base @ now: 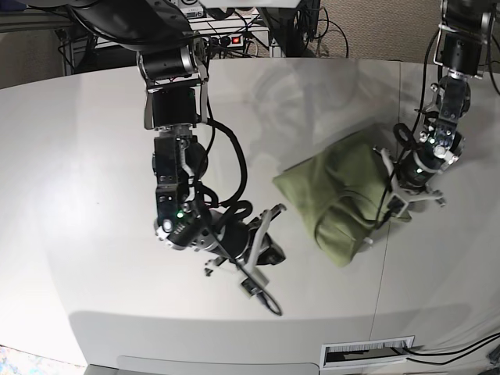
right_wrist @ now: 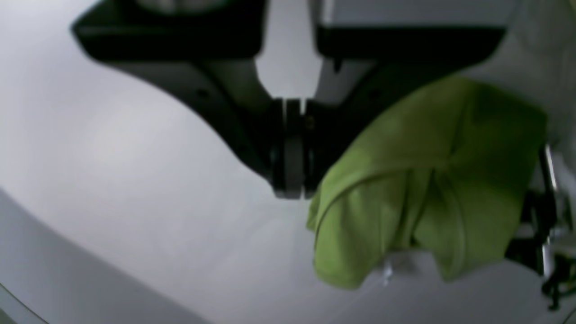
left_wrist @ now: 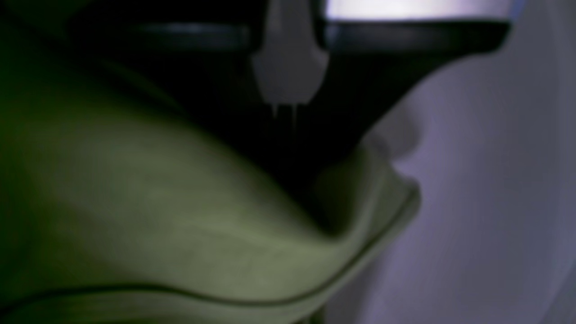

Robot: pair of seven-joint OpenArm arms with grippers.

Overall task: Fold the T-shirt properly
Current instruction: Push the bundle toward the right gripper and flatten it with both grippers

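Left gripper (base: 394, 205) pinched onto the plain olive-green cotton T-shirt (base: 336, 195); right gripper (right_wrist: 292, 191) closed on nothing.

Cloth bulges right against my left jaws in the left wrist view, so I judge I hold that edge to carry a fold across. From my left gripper, the shirt spreads toward nine o'clock in the base view, a rumpled bundle on the white table (base: 78, 156), only partly folded. My right gripper hovers at the shirt's eight o'clock, apart from it, probably parked out of the way.
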